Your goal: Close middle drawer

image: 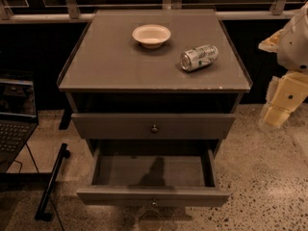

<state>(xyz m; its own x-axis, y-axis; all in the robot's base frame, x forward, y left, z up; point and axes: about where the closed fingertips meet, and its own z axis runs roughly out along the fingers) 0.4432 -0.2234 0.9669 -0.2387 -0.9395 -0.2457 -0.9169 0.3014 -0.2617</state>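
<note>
The middle drawer (153, 195) is pulled wide open at the bottom of the cabinet. It is a shallow grey-brown tray with a low front and a small round knob (154, 204), and its inside looks empty. Above it the taller-fronted drawer (154, 125) with a like knob sits almost shut. The lowest drawer is out of view. My gripper (278, 110), cream-coloured, hangs at the right edge of the camera view, beside the cabinet's right side and apart from it, higher than the upper drawer and away from both knobs.
On the cabinet top (110, 66) stand a white bowl (151, 35) and a tipped drink can (198, 57). A laptop (14, 114) sits at the left, with a black bar (52, 182) on the speckled floor. A railing (144, 16) runs behind.
</note>
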